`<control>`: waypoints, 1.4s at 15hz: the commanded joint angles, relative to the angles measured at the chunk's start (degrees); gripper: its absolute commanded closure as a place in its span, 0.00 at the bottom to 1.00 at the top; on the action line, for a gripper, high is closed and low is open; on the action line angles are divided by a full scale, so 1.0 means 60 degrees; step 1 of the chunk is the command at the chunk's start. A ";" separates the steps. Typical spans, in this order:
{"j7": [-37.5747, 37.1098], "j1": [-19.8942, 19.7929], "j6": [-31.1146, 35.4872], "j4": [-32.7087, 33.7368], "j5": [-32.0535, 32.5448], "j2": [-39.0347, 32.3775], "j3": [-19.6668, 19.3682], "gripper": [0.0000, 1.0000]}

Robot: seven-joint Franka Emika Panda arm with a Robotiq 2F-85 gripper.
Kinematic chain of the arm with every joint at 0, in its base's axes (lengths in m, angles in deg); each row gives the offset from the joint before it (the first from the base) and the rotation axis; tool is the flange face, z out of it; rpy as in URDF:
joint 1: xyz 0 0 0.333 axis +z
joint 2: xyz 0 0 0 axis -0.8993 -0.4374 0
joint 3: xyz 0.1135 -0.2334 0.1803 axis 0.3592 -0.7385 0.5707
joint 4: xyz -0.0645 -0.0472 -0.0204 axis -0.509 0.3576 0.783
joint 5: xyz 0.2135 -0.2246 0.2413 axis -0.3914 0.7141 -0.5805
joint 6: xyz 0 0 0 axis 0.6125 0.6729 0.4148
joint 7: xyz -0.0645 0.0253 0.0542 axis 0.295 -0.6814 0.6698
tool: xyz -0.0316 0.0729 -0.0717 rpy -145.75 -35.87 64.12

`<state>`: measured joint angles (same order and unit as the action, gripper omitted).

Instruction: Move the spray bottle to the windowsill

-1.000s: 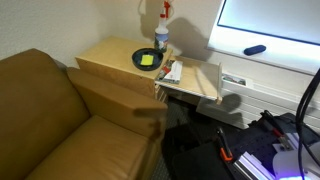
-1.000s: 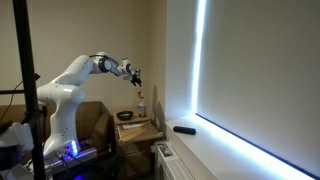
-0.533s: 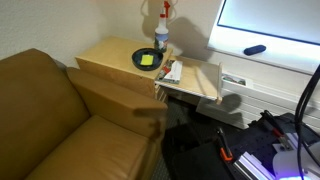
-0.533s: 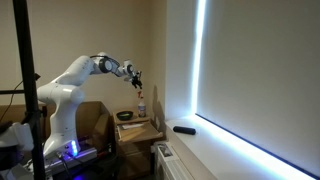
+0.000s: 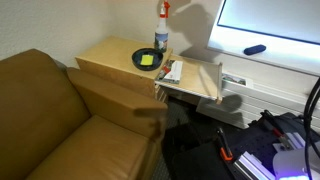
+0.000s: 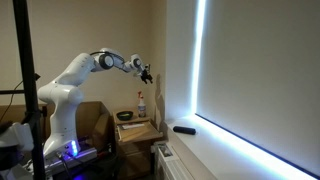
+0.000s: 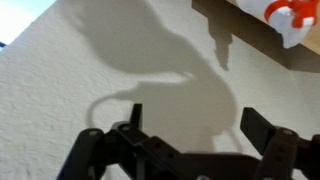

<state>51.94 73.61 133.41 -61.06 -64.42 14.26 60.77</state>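
Room corner: light wooden tabletop [image 5: 105, 52] beside a brown sofa [image 5: 50, 110], with a bright window behind.

In an exterior view, the spray bottle [image 5: 162, 30] stands upright at the table's back edge, just behind the black bowl [image 5: 148, 60]. Some packets [image 5: 170, 72] lie near the bowl. The windowsill [image 5: 290, 58] runs off to the side of the table with a dark object [image 5: 255, 49] lying on it. The bottle is on the table, not on the sill.

In an exterior view, the arm [image 6: 80, 72] reaches out over the table. The gripper [image 6: 147, 73] hangs in the air above the bottle, well apart from it and holding nothing.

Wrist view: a textured white wall with the gripper's shadow fills most of the frame. The fingers [image 7: 262, 125] are spread wide with nothing between them. The bottle's red-and-white top shows at the frame corner.
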 commanded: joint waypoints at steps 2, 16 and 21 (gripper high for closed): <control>0.2434 -0.1125 -0.1268 -0.0021 -0.1722 0.0546 0.1091 0.00; 0.3634 -0.1442 -0.3324 0.0841 -0.3265 -0.0276 0.1833 0.00; 0.2923 -0.0926 -0.3047 0.1209 -0.3284 -0.1129 0.1984 0.00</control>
<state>71.87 67.08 113.64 -56.60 -83.70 10.47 72.47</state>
